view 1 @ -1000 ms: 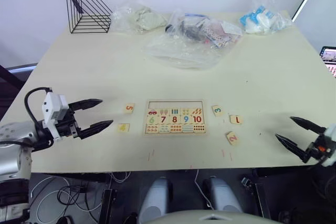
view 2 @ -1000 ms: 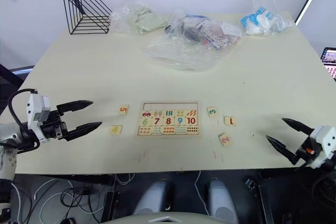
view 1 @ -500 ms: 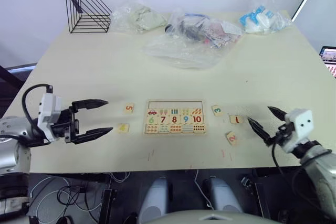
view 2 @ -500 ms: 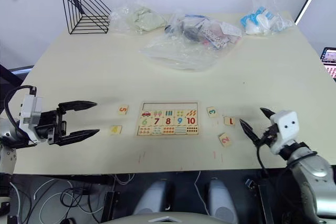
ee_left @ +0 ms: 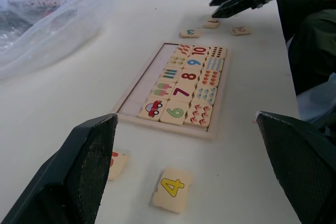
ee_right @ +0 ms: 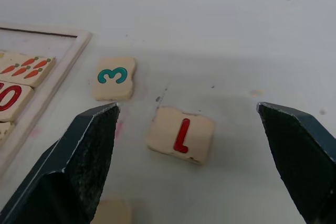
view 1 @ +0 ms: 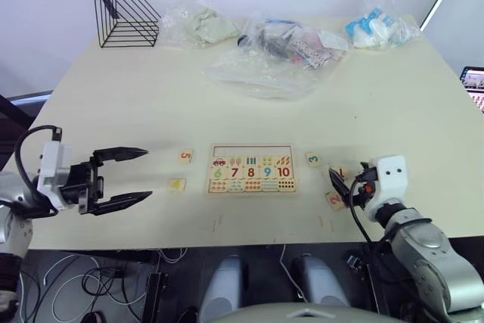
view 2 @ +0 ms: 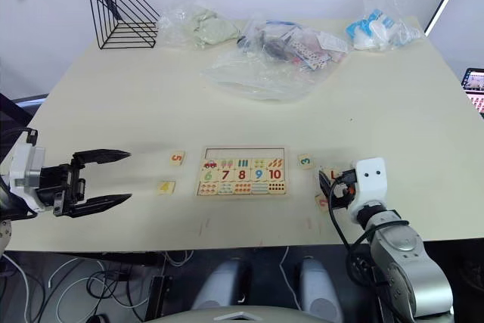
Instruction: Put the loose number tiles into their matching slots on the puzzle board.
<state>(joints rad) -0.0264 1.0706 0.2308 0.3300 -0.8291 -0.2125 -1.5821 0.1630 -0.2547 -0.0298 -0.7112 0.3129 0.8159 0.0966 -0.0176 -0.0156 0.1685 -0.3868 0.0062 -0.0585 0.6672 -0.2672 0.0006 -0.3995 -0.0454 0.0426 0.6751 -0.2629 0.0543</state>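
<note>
Where the right end effector (ee_right: 185, 167) hangs with its two black fingers spread wide and empty, the tile numbered 1 (ee_right: 180, 135) lies directly between and just ahead of them, flat on the table (view 1: 378, 104) near its front edge, right of the puzzle board (view 1: 252, 168). The tile numbered 3 (ee_right: 114, 78) sits just beyond it toward the board, and the tile numbered 2 (view 1: 333, 200) just nearer the front edge. The right arm is judged the nearer for these three. The left end effector (view 1: 130, 175), likewise spread and empty, points toward the tile numbered 4 (view 1: 177, 184) and the tile numbered 5 (view 1: 185, 156), left of the board. The bare strip of slots (ee_left: 146, 86) runs along the board's far long side. All tiles are small squares of pale, smooth wood with rounded corners and printed coloured numerals; the table is matt cream.
</note>
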